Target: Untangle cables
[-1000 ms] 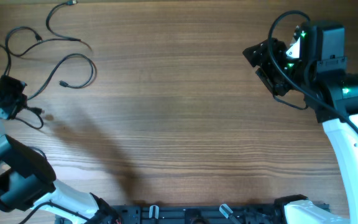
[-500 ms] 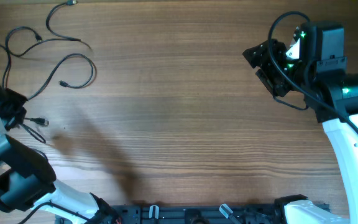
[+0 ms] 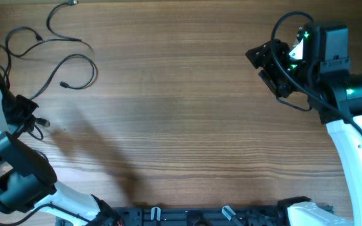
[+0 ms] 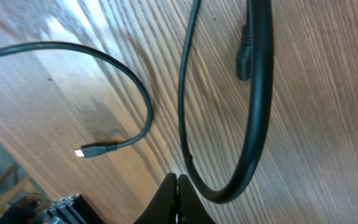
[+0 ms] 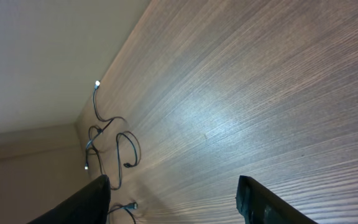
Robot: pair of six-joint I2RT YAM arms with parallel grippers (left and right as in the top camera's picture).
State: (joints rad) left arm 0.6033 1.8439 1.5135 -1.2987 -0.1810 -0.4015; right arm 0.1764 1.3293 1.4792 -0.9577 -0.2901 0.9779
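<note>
The cables (image 3: pixel 80 55), thin glossy black cords, are being shown lying in loose loops at the far left of the wood-grain table (image 3: pixel 181 125), one ending in a small metal-tipped plug (image 4: pixel 95 150). The left arm (image 3: pixel 17 169) is being held bent along the left edge, and the left gripper (image 4: pixel 178 186) is being pressed fully closed just beside a U-shaped bend of cord; whether that cord is being pinched cannot be told. The right arm (image 3: pixel 351 125) is being held raised at the far right, well apart from the cables, the right gripper (image 5: pixel 176 199) being spread wide around nothing.
</note>
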